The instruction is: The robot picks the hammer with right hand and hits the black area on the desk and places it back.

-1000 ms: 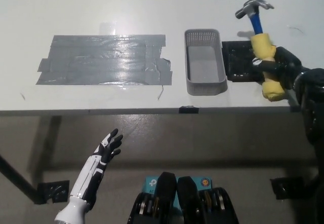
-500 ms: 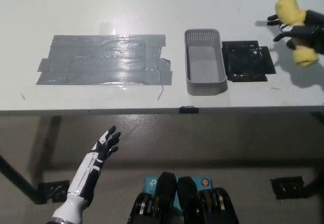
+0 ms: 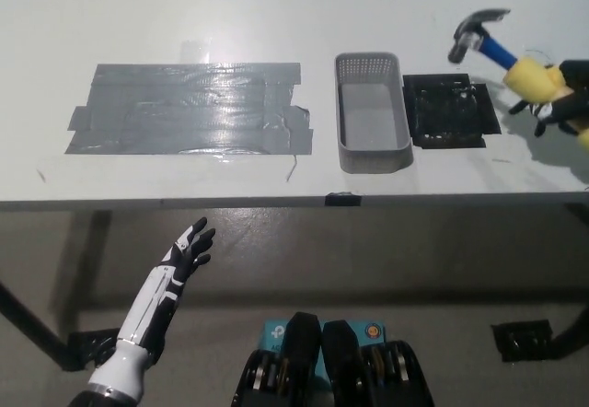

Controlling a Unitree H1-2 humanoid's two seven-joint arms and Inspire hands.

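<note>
We grip the hammer (image 3: 502, 52) in our closed right hand (image 3: 563, 105), head poised over the black patch (image 3: 451, 112) to strike, left hand (image 3: 189, 250) open below the desk (image 3: 276, 11).

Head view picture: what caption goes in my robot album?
Black right hand holds the hammer above the black patch; white left hand waits below the desk.

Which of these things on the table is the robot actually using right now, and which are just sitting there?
In use:
- hammer, held in the black right hand
- black area on the desk, the spot to hit

Just lying about:
- grey basket
- patch of silver tape
- white left hand, open, below the desk edge
</note>
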